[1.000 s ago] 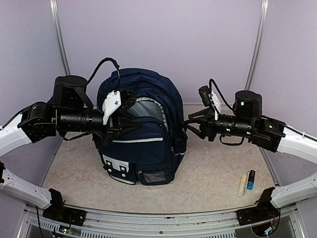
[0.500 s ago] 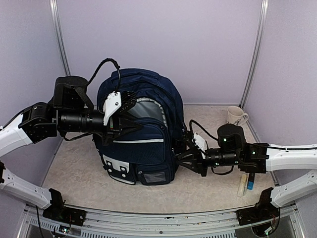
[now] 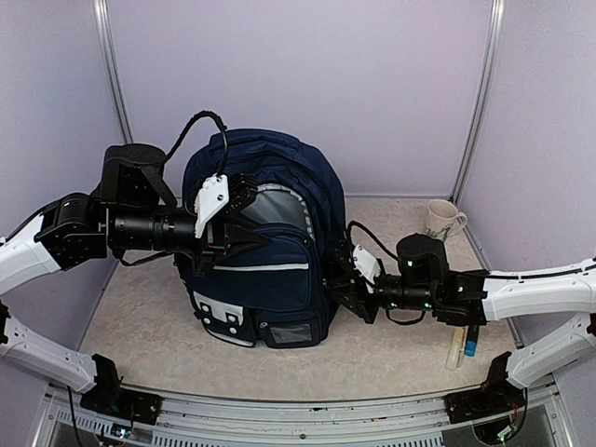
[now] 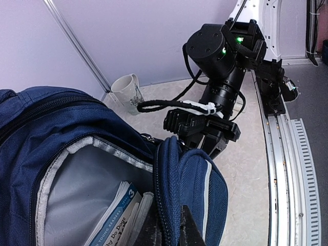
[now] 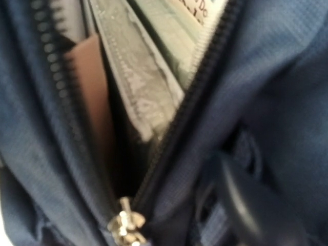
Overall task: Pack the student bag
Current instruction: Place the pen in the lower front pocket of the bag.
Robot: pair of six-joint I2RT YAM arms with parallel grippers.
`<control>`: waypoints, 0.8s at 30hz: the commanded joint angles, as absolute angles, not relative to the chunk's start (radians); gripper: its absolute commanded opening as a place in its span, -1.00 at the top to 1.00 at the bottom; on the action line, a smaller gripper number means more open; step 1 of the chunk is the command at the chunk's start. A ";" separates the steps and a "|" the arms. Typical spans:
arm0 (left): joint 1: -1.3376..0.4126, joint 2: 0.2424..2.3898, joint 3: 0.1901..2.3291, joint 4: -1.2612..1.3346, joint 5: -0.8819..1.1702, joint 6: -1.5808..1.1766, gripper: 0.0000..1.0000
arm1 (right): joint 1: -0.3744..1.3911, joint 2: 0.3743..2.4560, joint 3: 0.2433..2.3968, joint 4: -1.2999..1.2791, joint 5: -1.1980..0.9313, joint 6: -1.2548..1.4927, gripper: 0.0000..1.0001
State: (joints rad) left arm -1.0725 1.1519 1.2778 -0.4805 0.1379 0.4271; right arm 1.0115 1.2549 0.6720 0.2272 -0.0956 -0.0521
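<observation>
The navy student bag (image 3: 279,270) stands upright mid-table, its main compartment unzipped and showing grey lining. My left gripper (image 3: 244,233) is shut on the bag's front flap at the zip rim and holds the opening apart; its fingertips (image 4: 190,231) pinch the blue fabric. Books (image 4: 110,218) stand inside. My right gripper (image 3: 339,284) is pressed against the bag's right side with jaws spread. Its wrist view shows the open zip and the metal zip slider (image 5: 125,224) just ahead, with book edges (image 5: 148,82) inside. It grips nothing that I can see.
A white mug (image 3: 442,220) stands at the back right and also shows in the left wrist view (image 4: 125,89). Two pens or markers (image 3: 463,343) lie near the front right. Purple walls close in on three sides, and a metal rail (image 3: 307,410) runs along the near edge.
My right arm has swung down from mid-air at the right to the bag's lower right side, by the zip. My left gripper has kept its hold on the flap.
</observation>
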 commanded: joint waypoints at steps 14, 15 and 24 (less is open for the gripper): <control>-1.083 1.127 1.230 -0.467 0.145 0.420 1.00 | 1.026 1.216 0.707 0.265 -0.132 -0.084 1.00; -1.083 1.126 1.227 -0.466 0.145 0.421 1.00 | 1.027 1.195 0.706 0.264 -0.118 -0.084 1.00; -1.083 1.125 1.221 -0.458 0.148 0.420 1.00 | 1.026 1.116 0.682 0.257 -0.119 -0.087 1.00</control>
State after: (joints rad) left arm -1.0809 1.1278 1.2449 -0.4606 0.1394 0.4320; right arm 1.0183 1.1240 0.6781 0.2478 -0.1001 -0.0776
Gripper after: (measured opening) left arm 0.068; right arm 0.004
